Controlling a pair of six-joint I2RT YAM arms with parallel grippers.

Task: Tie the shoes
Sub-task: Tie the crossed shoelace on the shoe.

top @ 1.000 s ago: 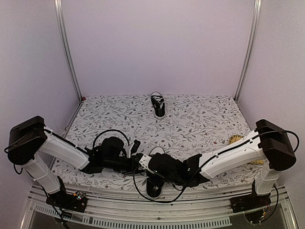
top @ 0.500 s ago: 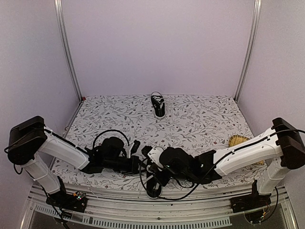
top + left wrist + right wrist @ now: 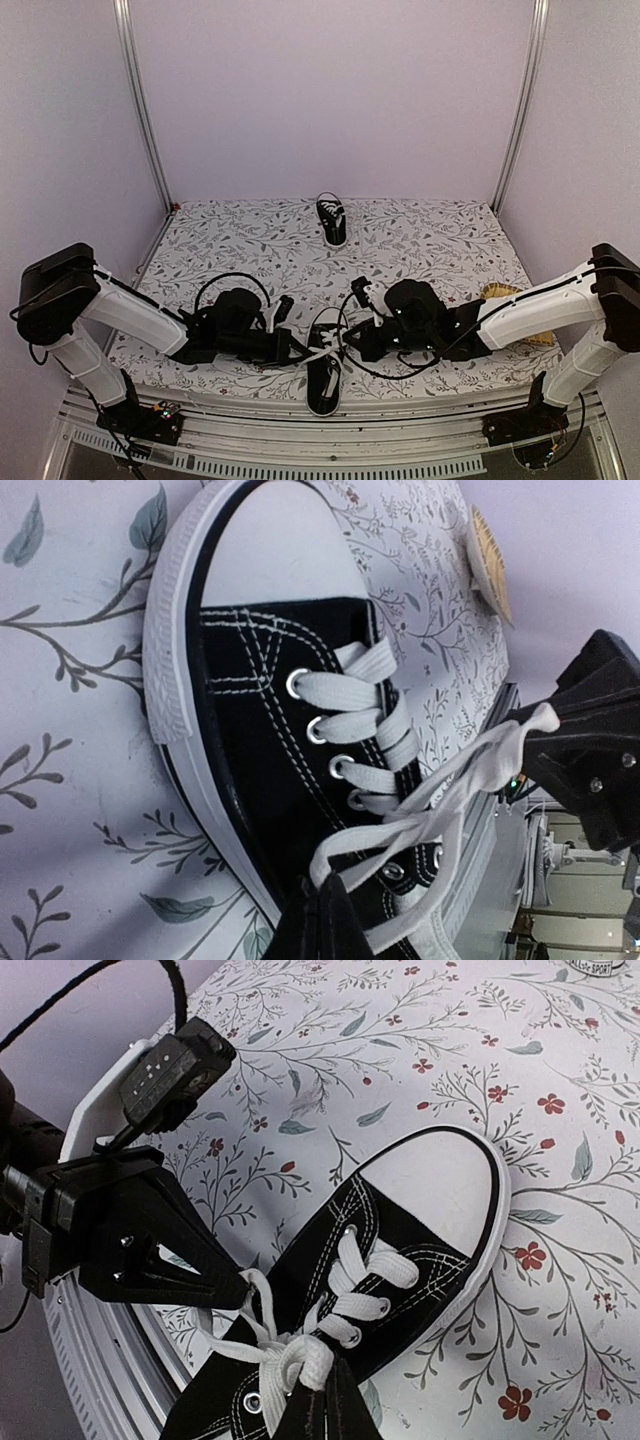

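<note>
One black shoe [image 3: 325,385] with a white toe cap lies at the table's front edge, between the two arms. Its white laces [image 3: 323,347] run out sideways to both grippers. My left gripper [image 3: 298,350] is shut on a lace loop [image 3: 335,855] on the shoe's left side, its fingertips [image 3: 325,895] pinched together. On the shoe's right side, my right gripper [image 3: 350,343] is shut on the other loop [image 3: 325,1355]. In the right wrist view the left gripper [image 3: 238,1290] holds lace beside the shoe [image 3: 400,1220]. The second shoe [image 3: 332,221] stands at the back middle.
A tan woven object [image 3: 500,294] lies by the right arm's forearm, also seen in the left wrist view as a tan disc [image 3: 490,565]. The floral cloth [image 3: 420,250] covers the table. Metal frame posts [image 3: 140,100] stand at the back corners.
The right gripper closed on a lace loop over the shoe and pulled away to the right, drawing the laces out. The left gripper stayed shut in place on its loop.
</note>
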